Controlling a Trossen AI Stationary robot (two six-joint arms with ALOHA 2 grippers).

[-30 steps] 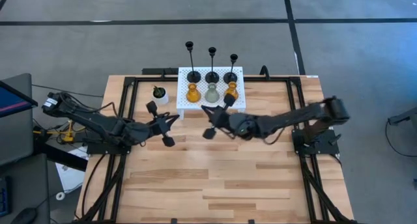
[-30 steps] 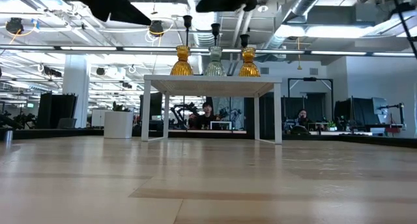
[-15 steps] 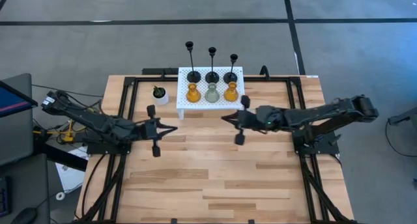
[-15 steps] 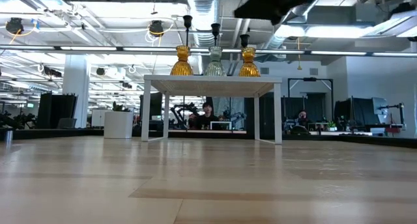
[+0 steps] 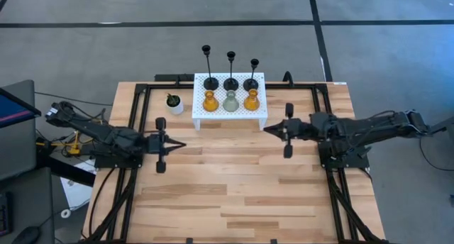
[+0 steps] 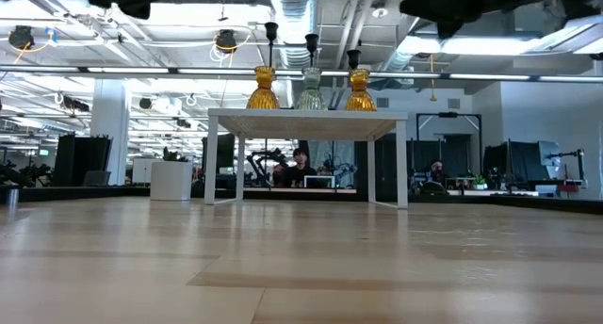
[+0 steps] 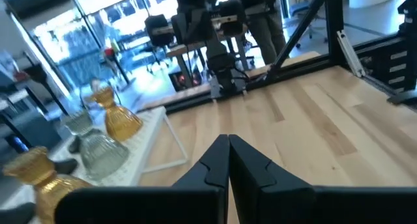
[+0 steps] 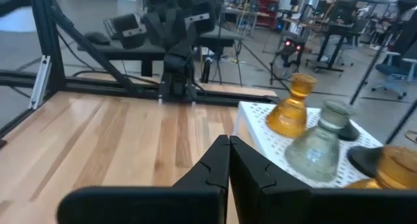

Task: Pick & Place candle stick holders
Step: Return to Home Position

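Observation:
Six candle stick holders stand on the white perforated stand [image 5: 229,111] at the table's far middle. Three black thin-stemmed ones [image 5: 231,82] are in the back row. In the front row are an amber glass one [image 5: 210,101], a clear-grey one [image 5: 230,102] and a second amber one [image 5: 251,100]. The glass ones also show in the low view [image 6: 311,89]. My left gripper [image 5: 182,145] is shut and empty, left of the stand and nearer the front. My right gripper [image 5: 267,129] is shut and empty, just off the stand's near right corner.
A small white pot with a green plant [image 5: 174,102] stands left of the stand. The black frame rails [image 5: 142,109] run along the table's left, right and far sides. Bare wood [image 5: 227,187] fills the table's near half.
My right gripper has drawn back from the stand's right amber holder toward the table's right edge and turned about its wrist. My left gripper has drawn back toward the left edge and also turned. The holders have stayed in place on the stand.

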